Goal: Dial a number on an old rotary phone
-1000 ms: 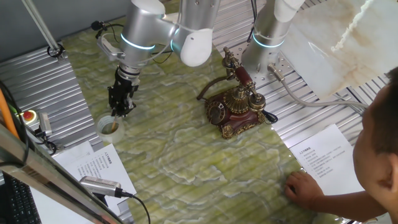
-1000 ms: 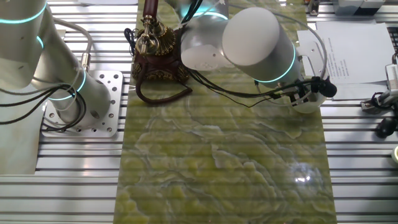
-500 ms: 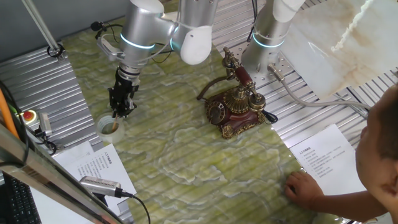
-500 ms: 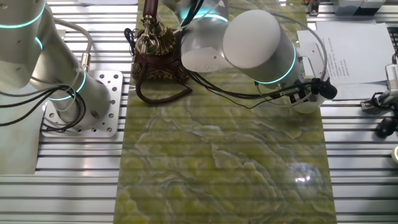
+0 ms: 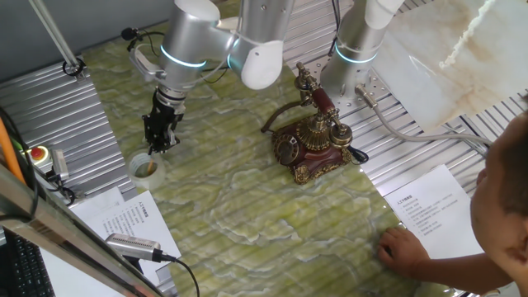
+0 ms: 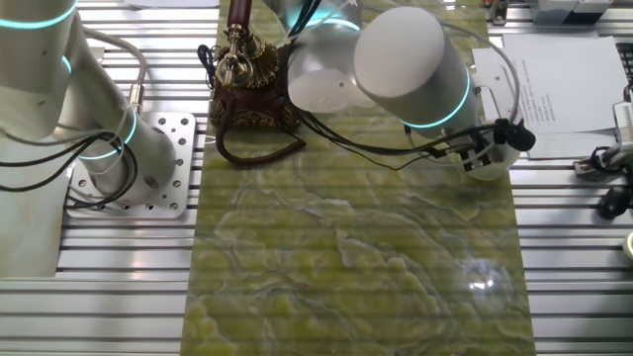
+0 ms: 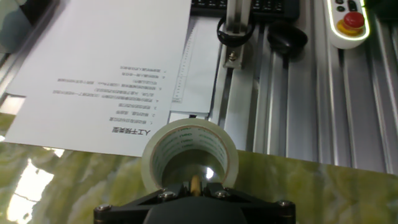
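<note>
The old rotary phone (image 5: 312,144) stands on the green marbled mat, dark red with gold trim, dial facing front, handset cradled on top. Its back shows in the other fixed view (image 6: 247,84). My gripper (image 5: 159,145) is far left of the phone, pointing down just above a roll of clear tape (image 5: 145,169). In the hand view the gripper (image 7: 196,186) is shut on a thin tan stick (image 7: 196,184) right over the tape roll (image 7: 189,155). In the other fixed view the gripper (image 6: 485,156) sits by the tape roll (image 6: 494,170).
Printed sheets lie past the mat's edge (image 7: 106,68) and at front right (image 5: 429,206). A person's hand (image 5: 406,249) rests on the mat's right corner. A second arm's base (image 6: 119,158) stands behind the phone. A red stop button (image 7: 352,20) sits on the metal rails.
My gripper has stayed in place over the tape roll. The phone and the person's hand have not moved.
</note>
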{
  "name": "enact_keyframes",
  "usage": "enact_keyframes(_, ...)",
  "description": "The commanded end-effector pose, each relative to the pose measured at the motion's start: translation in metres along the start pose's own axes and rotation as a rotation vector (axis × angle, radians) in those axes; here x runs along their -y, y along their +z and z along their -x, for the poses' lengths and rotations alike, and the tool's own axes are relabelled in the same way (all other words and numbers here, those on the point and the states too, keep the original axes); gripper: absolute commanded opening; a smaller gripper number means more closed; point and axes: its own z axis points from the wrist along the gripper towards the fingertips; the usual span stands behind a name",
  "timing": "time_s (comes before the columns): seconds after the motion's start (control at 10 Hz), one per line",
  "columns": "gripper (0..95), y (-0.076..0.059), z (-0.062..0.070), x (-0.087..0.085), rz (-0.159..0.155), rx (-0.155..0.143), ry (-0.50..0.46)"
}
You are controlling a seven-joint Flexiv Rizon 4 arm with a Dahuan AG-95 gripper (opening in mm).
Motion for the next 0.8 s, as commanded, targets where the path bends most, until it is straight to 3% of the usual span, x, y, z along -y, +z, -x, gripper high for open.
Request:
enact_keyframes(0.1, 0.0, -0.003, 0.003, -0.001, 0.047, -0.007, 0.028)
enact_keyframes(0.3, 0.0, -0.01, 0.013, -0.002, 0.038, -0.041, 0.031)
enact_keyframes(0.5, 0.0, -0.014, 0.025, -0.005, 0.043, -0.046, 0.039)
enact_keyframes(0.8, 0.0, -0.02, 0.036, -0.008, 0.05, -0.091, 0.031)
